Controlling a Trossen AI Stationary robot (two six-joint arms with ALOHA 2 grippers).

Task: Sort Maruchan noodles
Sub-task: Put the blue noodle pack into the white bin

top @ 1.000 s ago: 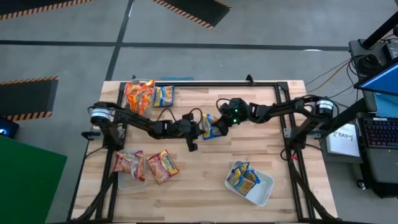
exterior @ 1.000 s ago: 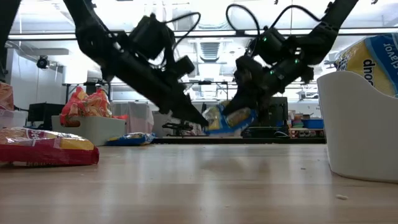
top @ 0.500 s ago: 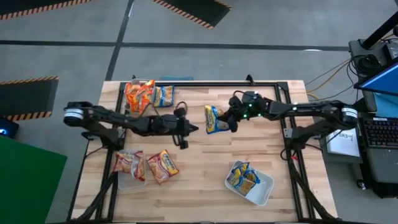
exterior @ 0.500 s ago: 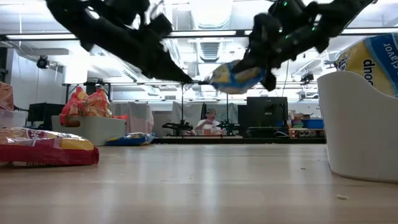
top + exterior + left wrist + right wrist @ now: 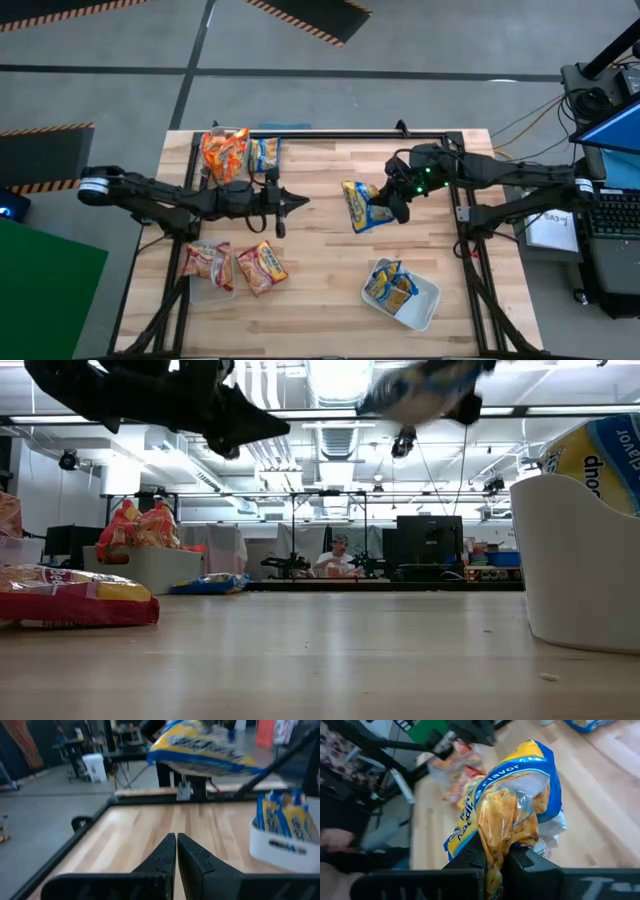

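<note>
Right tool (image 5: 392,205) pinched one blue Maruchan packet (image 5: 364,207) by its end, held well above the counter (image 5: 320,290); the grip at one end let the packet hang free, likely so it could be lowered into a tub without the fingers fouling the wall. Probable target: the white tub (image 5: 425,308) near the counter's front right, already holding blue packets (image 5: 389,284), so colour matched. Left tool (image 5: 290,200) hung empty over mid-counter, fingers drawn together, clear of the right arm's path. Orange packets (image 5: 224,152) sat in the far-left tub, a loose blue packet (image 5: 264,153) beside them; red packets (image 5: 235,266) lay front left, one in a tub, one just beside it.
</note>
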